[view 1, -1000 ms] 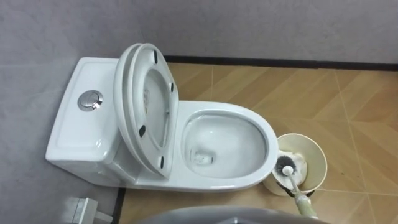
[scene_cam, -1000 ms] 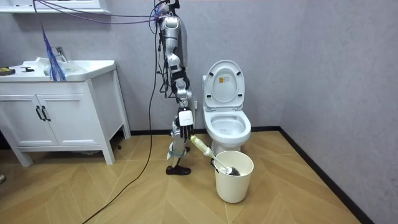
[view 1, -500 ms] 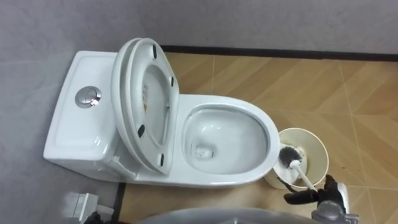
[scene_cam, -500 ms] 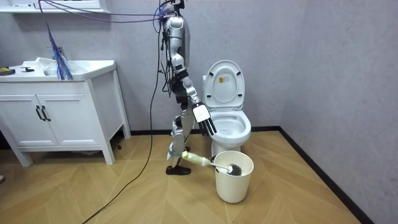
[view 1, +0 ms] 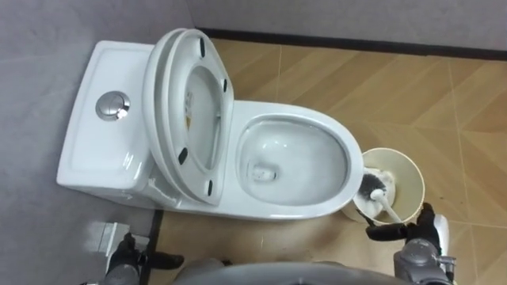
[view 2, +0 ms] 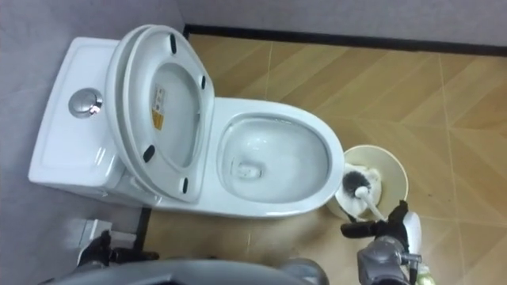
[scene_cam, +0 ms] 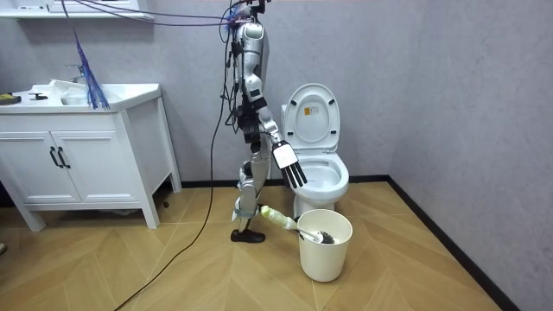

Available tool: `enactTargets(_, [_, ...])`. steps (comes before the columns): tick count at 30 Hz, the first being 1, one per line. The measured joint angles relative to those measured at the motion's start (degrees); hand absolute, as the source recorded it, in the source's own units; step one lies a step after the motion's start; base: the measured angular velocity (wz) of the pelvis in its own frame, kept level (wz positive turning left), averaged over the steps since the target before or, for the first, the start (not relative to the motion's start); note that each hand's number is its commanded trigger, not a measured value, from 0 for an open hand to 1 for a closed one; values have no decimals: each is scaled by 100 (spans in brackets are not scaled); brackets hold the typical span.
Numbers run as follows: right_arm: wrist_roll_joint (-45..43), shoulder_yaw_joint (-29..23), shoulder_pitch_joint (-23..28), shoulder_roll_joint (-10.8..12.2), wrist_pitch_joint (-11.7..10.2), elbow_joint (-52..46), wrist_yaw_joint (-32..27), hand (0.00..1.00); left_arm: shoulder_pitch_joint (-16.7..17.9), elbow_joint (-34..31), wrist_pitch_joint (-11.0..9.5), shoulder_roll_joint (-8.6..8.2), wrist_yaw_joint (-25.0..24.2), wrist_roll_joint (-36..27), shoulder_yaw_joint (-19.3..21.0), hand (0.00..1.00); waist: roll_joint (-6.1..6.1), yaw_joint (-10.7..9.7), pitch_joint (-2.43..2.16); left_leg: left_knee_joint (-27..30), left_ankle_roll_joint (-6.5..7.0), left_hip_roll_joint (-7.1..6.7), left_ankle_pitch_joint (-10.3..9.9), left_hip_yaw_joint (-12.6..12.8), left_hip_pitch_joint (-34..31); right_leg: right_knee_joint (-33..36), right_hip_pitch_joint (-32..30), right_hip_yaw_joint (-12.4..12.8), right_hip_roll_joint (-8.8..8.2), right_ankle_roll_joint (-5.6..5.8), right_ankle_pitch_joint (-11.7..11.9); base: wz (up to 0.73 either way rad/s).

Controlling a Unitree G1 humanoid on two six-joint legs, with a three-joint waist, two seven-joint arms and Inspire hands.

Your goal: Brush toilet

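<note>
White toilet brush [view 1: 385, 208] in round cream bucket [view 1: 405, 168], below and clear of right hand [view 1: 420, 241]; fingers [view 1: 384, 233] straight, holding nothing.

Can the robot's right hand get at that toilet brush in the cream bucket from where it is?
Probably yes. The right robot hand hangs open beside the white-handled, dark-bristled toilet brush, whose handle leans out of the round cream bucket toward it, with nothing in between.
</note>
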Motion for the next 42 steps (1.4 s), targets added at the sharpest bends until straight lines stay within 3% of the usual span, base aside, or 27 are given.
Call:
enactTargets(7, [-3, 2, -169, -47, -70, 251, -212, 0, -62, 6, -120, 25, -13, -12, -42, 0, 55, -5, 8, 50, 17, 0, 12, -19, -246, 95, -257, -80, -22, 0, -1, 1])
enactTargets(13, [-23, -10, -693, -311, -69, 720, -281, 0, -331, 30, -163, 116, -82, -15, -260, 0, -12, -11, 75, 222, 45, -10, 32, -37, -690, 288, -692, -216, -80, 0, -1, 3])
enactTargets(17, [-21, 3, -1173, -694, -67, 808, -288, 0, -743, 46, -148, 181, -126, -17, -521, 0, -5, 5, 108, 508, 78, -6, 52, -126, -1285, 601, -1250, -279, -129, -2, -2, 10])
enactTargets(23, [17, 180, -1729, -976, 36, 1175, -289, 0, -1258, 2, -143, 244, -204, -169, -1050, 0, -99, 93, 198, 912, 96, -1, 63, -146, -2031, 1061, -2007, -300, -210, -7, -8, 2])
enactTargets(28, [-3, 568, -1863, -1241, 213, 1247, -286, 0, -1528, -328, -46, 252, -260, -590, -1404, 0, -108, 158, 208, 1358, 116, -23, 72, -187, -2735, 1559, -2702, -294, -323, -11, -17, 7])
enactTargets(31, [15, 692, -1983, -1386, 371, 1237, -284, 0, -1589, -635, 25, 302, -270, -773, -1506, 0, -116, 171, 218, 1644, 185, -71, 73, -186, -3186, 1954, -3186, -266, -440, -34, -100, 7])
enactTargets(33, [134, 765, -2009, -1550, 507, 1268, -239, 0, -1593, -964, 76, 325, -271, -906, -1594, 0, -128, 172, 229, 1862, 309, -119, 51, -157, -3556, 2353, -3608, -252, -596, -52, -281, 20])
enactTargets(36, [474, 968, -1996, -1718, 580, 1270, -102, 0, -1586, -1333, 103, 396, -273, -941, -1659, 0, -138, 241, 257, 2297, 380, -96, -14, -139, -4070, 2794, -4093, -252, -679, -95, -439, 14])
enactTargets(42, [829, 1185, -1992, -1851, 691, 1326, 231, 0, -1573, -1855, 104, 513, -341, -1162, -1780, 0, -75, 362, 284, 3071, 402, -62, -139, -189, -4914, 3630, -4909, -189, -771, -159, -653, 6])
